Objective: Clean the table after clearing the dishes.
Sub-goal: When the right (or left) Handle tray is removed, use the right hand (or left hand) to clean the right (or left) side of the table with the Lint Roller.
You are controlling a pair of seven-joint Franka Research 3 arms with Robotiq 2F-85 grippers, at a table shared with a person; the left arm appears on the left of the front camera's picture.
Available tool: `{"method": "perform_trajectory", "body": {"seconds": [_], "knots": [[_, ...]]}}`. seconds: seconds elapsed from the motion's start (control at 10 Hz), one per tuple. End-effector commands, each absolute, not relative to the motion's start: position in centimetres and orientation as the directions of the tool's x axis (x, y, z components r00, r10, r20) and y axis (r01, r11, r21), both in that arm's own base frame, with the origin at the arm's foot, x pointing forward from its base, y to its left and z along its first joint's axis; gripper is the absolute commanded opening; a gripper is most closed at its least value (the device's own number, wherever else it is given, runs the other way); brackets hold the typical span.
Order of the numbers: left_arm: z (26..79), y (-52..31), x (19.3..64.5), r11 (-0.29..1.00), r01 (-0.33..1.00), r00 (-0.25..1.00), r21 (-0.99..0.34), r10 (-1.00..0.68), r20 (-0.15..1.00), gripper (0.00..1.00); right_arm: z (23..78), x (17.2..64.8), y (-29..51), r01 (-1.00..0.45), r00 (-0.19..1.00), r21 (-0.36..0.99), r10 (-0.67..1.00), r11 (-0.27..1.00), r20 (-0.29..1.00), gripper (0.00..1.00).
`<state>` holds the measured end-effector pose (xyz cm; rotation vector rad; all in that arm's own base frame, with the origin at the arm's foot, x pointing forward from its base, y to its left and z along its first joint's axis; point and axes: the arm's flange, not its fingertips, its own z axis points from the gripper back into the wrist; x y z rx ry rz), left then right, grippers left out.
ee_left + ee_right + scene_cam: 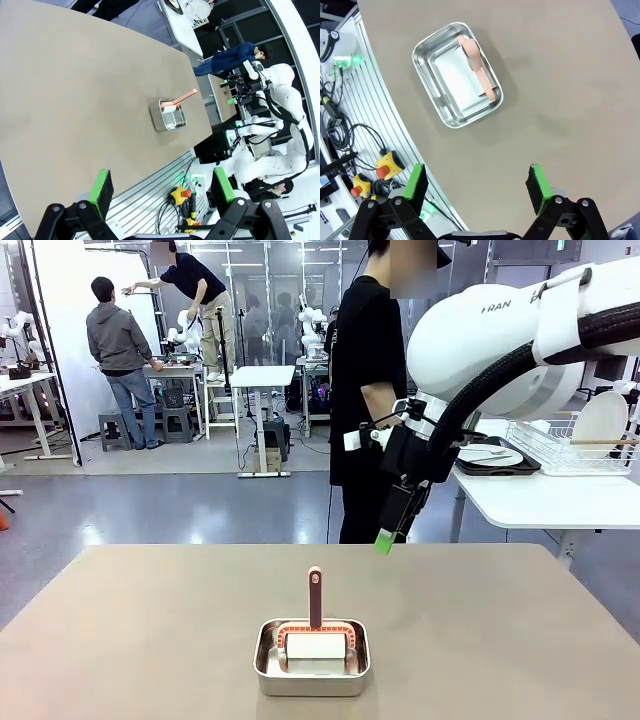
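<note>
Resting on side table, dishes, front view

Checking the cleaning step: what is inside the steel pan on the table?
Inside the steel pan, a tool with a white head stands along one side, a pink handle rising from it. Whatever lies under the tool is hidden.

- "RAN" stands in dark capitals on the white shell of the right arm, at the right side of the table. The rest of the word is cut off where the shell curves away.
- The yellow button boxes by the table's near edge carry marks too small to read.
- Nothing else is legible.
</note>
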<state>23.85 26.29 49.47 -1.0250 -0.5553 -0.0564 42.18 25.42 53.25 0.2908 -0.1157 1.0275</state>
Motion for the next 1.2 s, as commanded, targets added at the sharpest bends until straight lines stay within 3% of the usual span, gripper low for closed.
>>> {"method": "perform_trajectory", "body": {"seconds": [0.0, 0.4, 0.7, 0.9, 1.1], "knots": [[49.6, 26.4, 23.7, 0.520, 0.313, 0.852, -0.795, 0.215, 0.477, 1.00, 53.3, 42.1, 25.5, -0.856, 0.515, 0.182, 0.826, 0.483, 0.228, 1.00], [49.6, 26.4, 23.7, 0.520, 0.313, 0.852, -0.795, 0.215, 0.477, 1.00, 53.2, 42.3, 25.3, -0.855, 0.517, 0.185, 0.824, 0.485, 0.230, 1.00], [49.6, 26.4, 23.7, 0.520, 0.313, 0.852, -0.795, 0.215, 0.477, 1.00, 53.1, 42.1, 28.0, -0.965, 0.260, 0.101, 0.911, 0.240, 0.320, 1.00], [49.6, 26.4, 23.7, 0.520, 0.313, 0.852, -0.795, 0.215, 0.477, 1.00, 53.0, 41.8, 31.8, -0.994, 0.100, -0.016, 0.964, 0.107, 0.247, 1.00], [49.6, 26.4, 23.7, 0.520, 0.313, 0.852, -0.795, 0.215, 0.477, 1.00, 52.7, 42.4, 35.4, -0.996, 0.032, -0.077, 0.984, 0.046, 0.176, 1.00]]}}
